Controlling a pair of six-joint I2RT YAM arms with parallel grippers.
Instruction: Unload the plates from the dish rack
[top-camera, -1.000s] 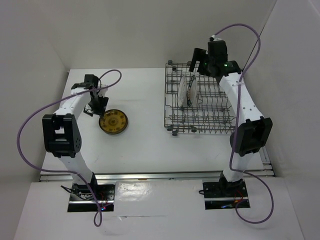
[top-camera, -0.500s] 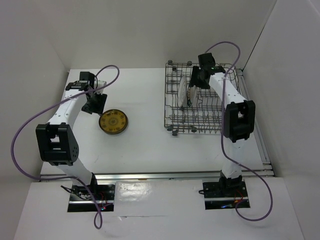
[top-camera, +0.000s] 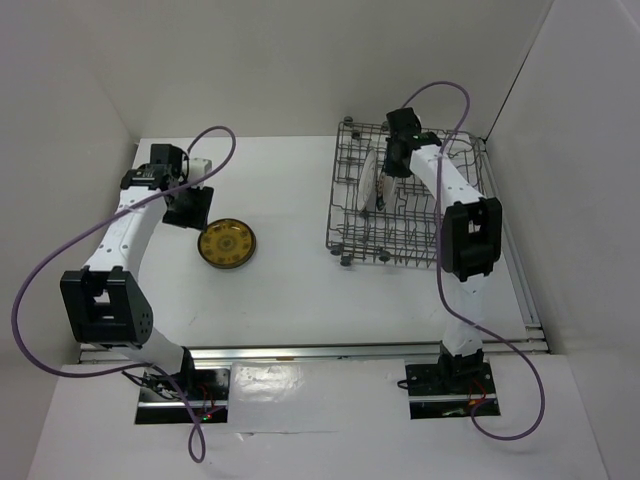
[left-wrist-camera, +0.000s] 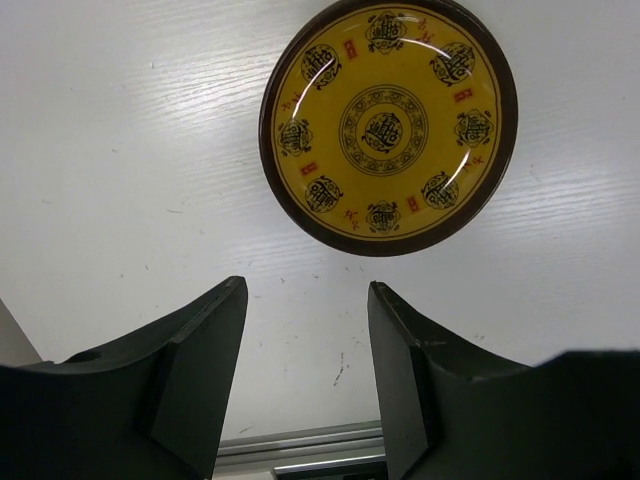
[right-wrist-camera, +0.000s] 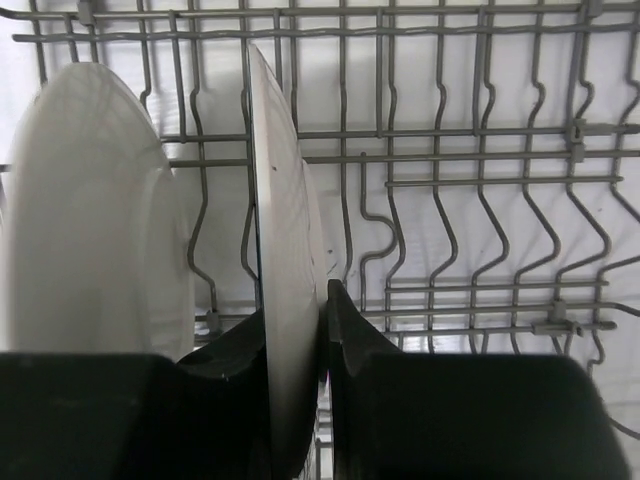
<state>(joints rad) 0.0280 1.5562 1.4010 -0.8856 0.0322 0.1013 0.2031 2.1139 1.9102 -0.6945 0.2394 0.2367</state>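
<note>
The right hand (right-wrist-camera: 300, 310) pinches the rim of an upright white-backed plate (right-wrist-camera: 280, 200) standing among the tines of the dish rack (right-wrist-camera: 440, 130), toward 2 o'clock on the surface (left-wrist-camera: 120, 150). A second plate (right-wrist-camera: 95, 200) stands just beside it at 9 o'clock. The left hand (left-wrist-camera: 305, 290) hovers empty with its fingers fairly wide, and the ochre-yellow plate (left-wrist-camera: 388, 125) lies flat near it.

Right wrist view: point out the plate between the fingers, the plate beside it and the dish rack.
Gripped plate (right-wrist-camera: 287, 230), right wrist view, on its pale side face.
Neighbouring plate (right-wrist-camera: 95, 200), right wrist view, middle of its white face.
Dish rack (right-wrist-camera: 450, 131), right wrist view, on a horizontal wire.
</note>
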